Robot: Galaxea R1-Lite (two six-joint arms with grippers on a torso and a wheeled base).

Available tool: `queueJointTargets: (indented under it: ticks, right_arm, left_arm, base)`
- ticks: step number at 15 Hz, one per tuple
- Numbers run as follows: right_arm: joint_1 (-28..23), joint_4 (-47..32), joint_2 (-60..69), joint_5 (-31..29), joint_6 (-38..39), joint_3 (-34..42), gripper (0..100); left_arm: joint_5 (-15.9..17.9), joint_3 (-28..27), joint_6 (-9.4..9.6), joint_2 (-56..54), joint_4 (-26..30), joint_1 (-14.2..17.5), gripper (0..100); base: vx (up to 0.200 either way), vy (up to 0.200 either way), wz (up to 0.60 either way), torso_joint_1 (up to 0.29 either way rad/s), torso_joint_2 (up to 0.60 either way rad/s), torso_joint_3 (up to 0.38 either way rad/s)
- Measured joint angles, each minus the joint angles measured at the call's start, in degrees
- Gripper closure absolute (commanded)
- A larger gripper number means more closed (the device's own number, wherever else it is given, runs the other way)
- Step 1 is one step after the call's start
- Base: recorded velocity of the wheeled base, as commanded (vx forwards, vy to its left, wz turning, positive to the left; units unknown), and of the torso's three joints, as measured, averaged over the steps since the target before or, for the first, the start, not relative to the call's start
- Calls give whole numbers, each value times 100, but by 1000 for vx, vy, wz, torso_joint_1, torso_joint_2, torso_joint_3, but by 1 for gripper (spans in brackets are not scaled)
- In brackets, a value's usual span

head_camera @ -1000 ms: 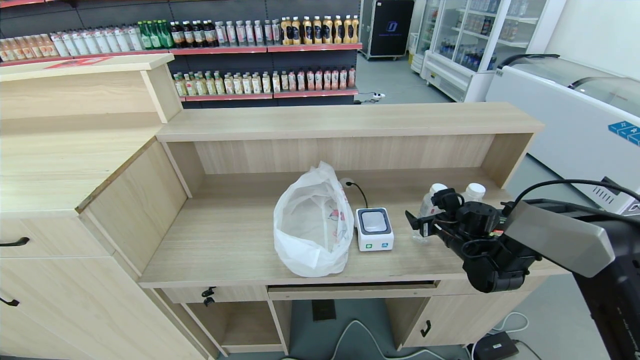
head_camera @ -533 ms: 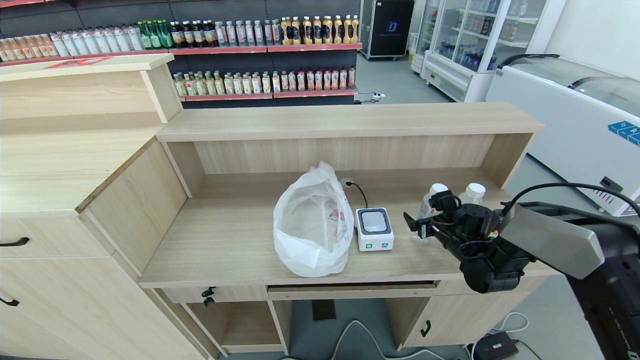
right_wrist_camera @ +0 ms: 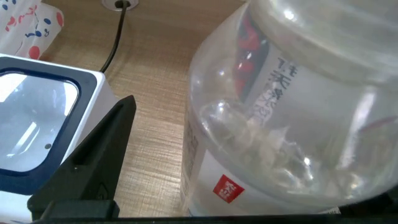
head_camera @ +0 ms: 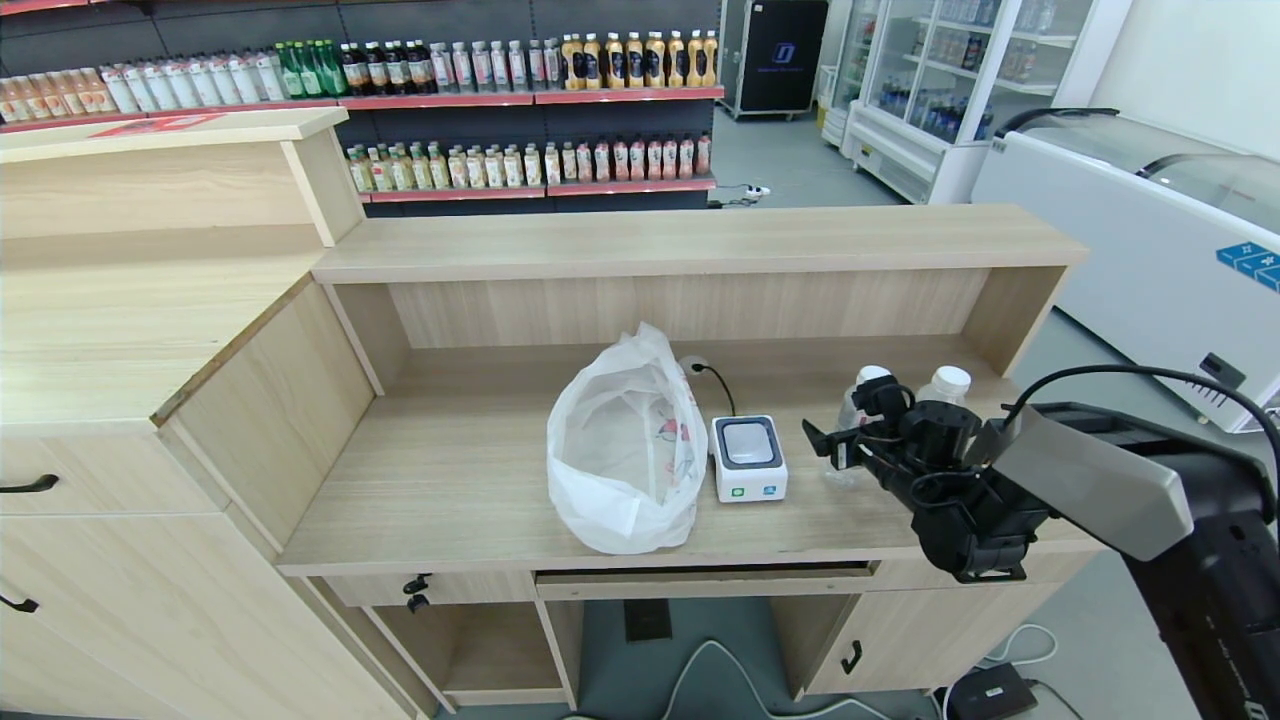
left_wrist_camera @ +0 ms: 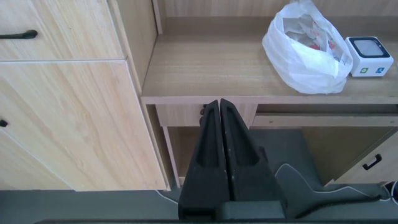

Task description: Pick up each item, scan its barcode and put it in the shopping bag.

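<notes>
Right gripper (head_camera: 846, 432) open around a bottle (right_wrist_camera: 280, 124), no grip yet
its visible finger (right_wrist_camera: 93, 168) sits just off the plastic; bottle stands on the counter (head_camera: 450, 470) right of the scanner (head_camera: 748, 457); bag (head_camera: 620, 450) left of the scanner; left gripper (left_wrist_camera: 220, 106) pinched together, empty

A light wooden table (head_camera: 460, 470) is standing under a raised ledge (head_camera: 690, 240), and a taller cabinet (head_camera: 100, 560) with black handles is adjoining it on the robot's left. Behind, red-edged shelves (head_camera: 530, 98) are holding rows of drink bottles. Glass-door coolers (head_camera: 930, 90) and a white chest freezer (head_camera: 1130, 230) are lining the right side, on a grey floor (head_camera: 780, 160).
</notes>
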State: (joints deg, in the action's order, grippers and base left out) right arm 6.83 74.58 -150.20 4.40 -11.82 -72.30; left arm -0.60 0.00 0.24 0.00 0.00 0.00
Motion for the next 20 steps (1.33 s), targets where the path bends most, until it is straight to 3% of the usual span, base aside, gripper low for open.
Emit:
queueJointTargets:
  ticks: [1, 13, 17, 20]
  right_arm:
    - [2, -2, -18, 24, -2, -38, 100]
    - [-30, -68, 207, 165, 59, -71, 100]
    - [72, -424, 883, 194, 731, 224, 100]
    - [251, -816, 1825, 386, 1434, 933, 100]
  left_arm:
    - [0, 0, 0, 0, 0, 0, 100]
    - [0, 0, 0, 0, 0, 0, 100]
    - [0, 0, 2, 0, 0, 0, 100]
    - [0, 0, 0, 0, 0, 0, 100]
  base:
    - [0, 0, 0, 0, 0, 0]
    - [0, 0, 0, 0, 0, 0]
    - [0, 0, 0, 0, 0, 0]
    - [0, 0, 0, 0, 0, 0]
